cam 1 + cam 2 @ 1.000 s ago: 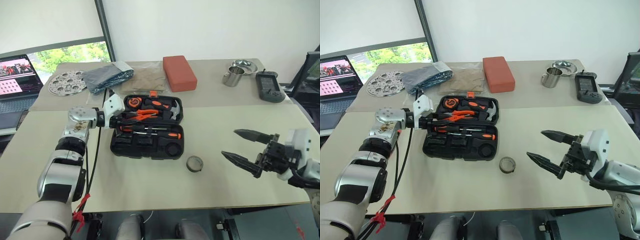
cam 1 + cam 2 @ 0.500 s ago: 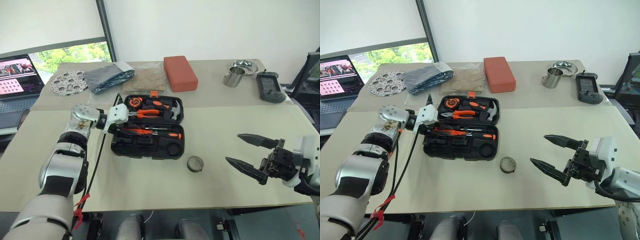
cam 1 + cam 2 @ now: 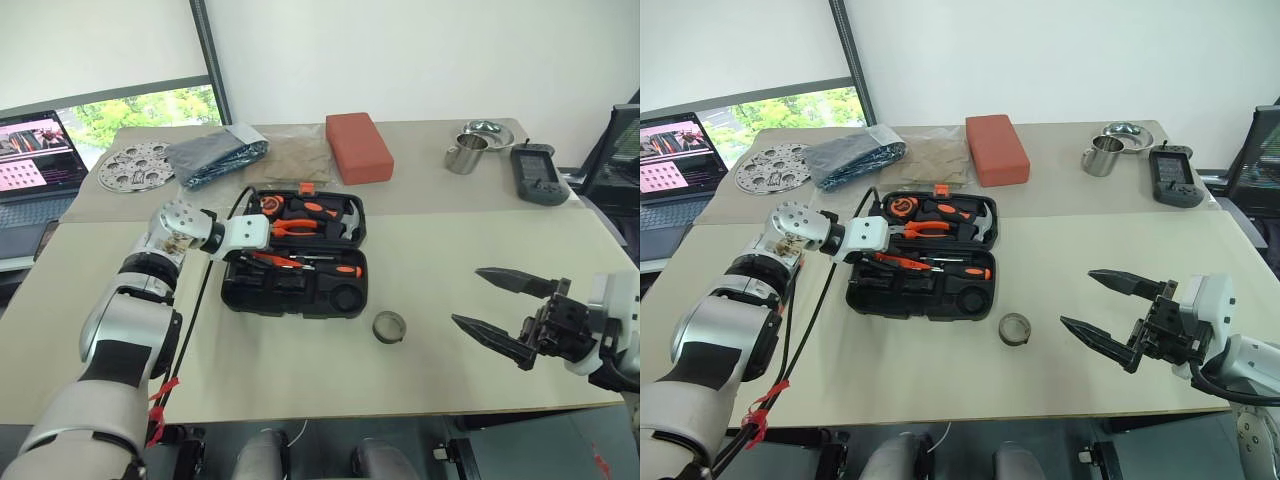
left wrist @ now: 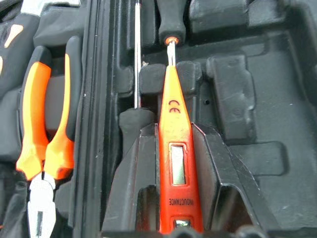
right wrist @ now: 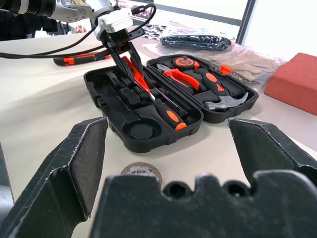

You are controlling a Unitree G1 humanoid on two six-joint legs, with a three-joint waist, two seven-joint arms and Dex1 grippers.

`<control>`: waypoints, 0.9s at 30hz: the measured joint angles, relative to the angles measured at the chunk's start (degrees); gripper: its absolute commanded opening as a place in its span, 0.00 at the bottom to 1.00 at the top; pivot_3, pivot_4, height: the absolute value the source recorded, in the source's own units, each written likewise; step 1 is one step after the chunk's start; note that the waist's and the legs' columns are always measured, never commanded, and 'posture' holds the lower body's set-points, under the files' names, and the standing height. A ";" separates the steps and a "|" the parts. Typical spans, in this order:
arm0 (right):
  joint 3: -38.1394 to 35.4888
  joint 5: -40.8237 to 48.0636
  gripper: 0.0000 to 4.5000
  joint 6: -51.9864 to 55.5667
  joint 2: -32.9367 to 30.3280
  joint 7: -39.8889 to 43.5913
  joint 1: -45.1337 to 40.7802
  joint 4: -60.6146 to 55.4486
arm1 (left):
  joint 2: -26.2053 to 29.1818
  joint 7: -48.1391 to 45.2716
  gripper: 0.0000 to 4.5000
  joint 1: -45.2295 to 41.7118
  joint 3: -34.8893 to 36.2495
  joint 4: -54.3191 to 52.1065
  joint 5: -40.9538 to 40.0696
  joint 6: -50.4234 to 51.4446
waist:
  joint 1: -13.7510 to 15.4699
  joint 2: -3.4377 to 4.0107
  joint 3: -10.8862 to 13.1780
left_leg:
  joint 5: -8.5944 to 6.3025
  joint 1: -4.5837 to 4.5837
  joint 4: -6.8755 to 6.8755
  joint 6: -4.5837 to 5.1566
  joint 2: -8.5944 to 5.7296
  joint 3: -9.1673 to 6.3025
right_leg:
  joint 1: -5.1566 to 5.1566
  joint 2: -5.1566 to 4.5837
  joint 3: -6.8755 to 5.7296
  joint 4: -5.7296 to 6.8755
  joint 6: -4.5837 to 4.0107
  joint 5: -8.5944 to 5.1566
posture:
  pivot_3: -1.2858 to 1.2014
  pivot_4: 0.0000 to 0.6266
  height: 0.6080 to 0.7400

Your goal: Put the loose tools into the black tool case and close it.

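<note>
While the left gripper (image 4: 181,218) pinches the small orange screwdriver (image 4: 174,163), its tip hangs inside the open case (image 3: 345,300).
Right gripper (image 3: 500,308) spread wide, well apart from the grey ring (image 3: 388,326).

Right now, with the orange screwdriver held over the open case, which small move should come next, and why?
Probably lower the left gripper slightly: it holds the small orange screwdriver tilted, tip down, over the black tool case, not yet lying in a slot.
</note>
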 measured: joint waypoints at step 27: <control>0.35 -0.08 1.00 0.00 0.36 -2.06 0.20 -1.60 | 0.26 -1.91 0.11 -1.61 -4.96 0.63 4.94 5.62 | -0.77 0.12 -0.13 | 0.00 0.11 0.19 0.01 0.03 -0.09 | 0.10 0.06 0.04 0.20 0.01 0.00 | 0.52 0.24 1.00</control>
